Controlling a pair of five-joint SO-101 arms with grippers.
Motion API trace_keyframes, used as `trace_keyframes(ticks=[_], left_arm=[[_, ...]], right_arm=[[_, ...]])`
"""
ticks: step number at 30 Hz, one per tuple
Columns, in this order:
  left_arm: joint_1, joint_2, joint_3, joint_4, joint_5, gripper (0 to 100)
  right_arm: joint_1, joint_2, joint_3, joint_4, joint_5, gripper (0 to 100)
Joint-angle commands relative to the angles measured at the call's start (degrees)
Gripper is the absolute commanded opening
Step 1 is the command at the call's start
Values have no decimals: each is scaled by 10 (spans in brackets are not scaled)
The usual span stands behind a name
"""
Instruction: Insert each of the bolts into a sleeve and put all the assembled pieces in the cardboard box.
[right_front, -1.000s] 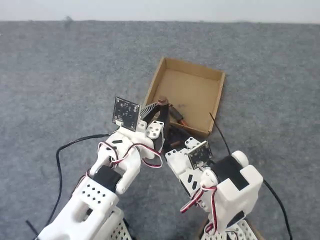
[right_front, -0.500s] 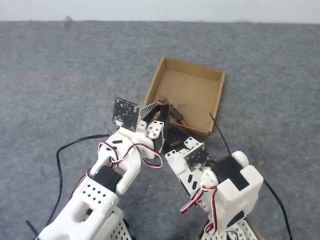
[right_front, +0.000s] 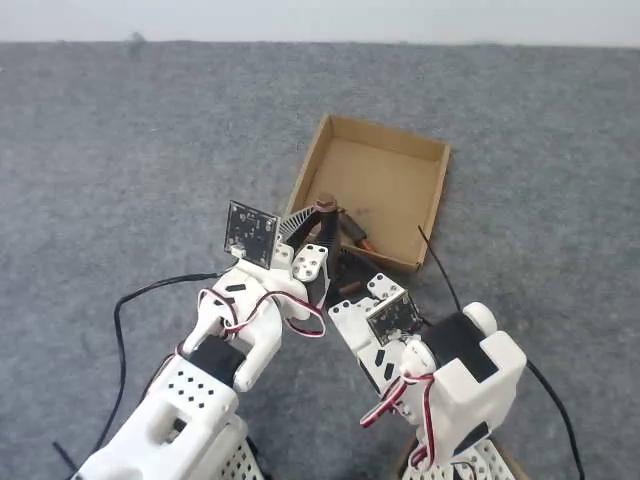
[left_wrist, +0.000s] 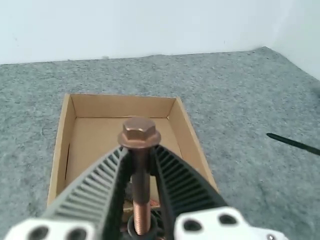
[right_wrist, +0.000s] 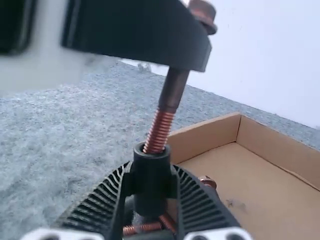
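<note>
**Inspector:** While the left gripper (left_wrist: 140, 150) clamps the copper hex-head bolt (left_wrist: 140, 134), is the bolt seated?

**Assessor:** Partly, by my judgement. Its threaded tip enters the black cylindrical sleeve (right_wrist: 150, 186), pinched in the right gripper (right_wrist: 150, 169), by the brown cardboard box's (right_front: 385, 135) near edge. One copper piece (right_front: 356, 238) lies inside. This pair is not yet boxed.

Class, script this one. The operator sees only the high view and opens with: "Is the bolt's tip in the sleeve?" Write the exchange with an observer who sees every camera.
Observer: Yes. In the right wrist view the threaded end of the bolt sits in the mouth of the sleeve.
Operator: Is it fully seated?
Observer: No. Copper thread and bare shank show above the sleeve.
Operator: How is the bolt held?
Observer: The left claw clamps its shank just under the hex head.
</note>
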Motion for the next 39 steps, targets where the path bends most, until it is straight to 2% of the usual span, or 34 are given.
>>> trace_keyframes(ticks=[1, 10, 16, 18, 34, 39], left_arm=[[-1, -13, 5, -19, 6, 11], [-10, -13, 19, -18, 5, 15], [-26, -13, 38, -17, 5, 159], [-33, -13, 46, -17, 5, 179], [-33, -19, 51, -20, 3, 181], [-33, -18, 15, -17, -79, 181]], right_arm=[[4, -35, 11, -21, 7, 6], [14, -35, 8, -17, 7, 6], [16, -35, 9, -16, 7, 6], [19, -35, 7, -21, 7, 6], [20, -30, 2, -15, 7, 6], [19, -29, 1, -15, 7, 6]])
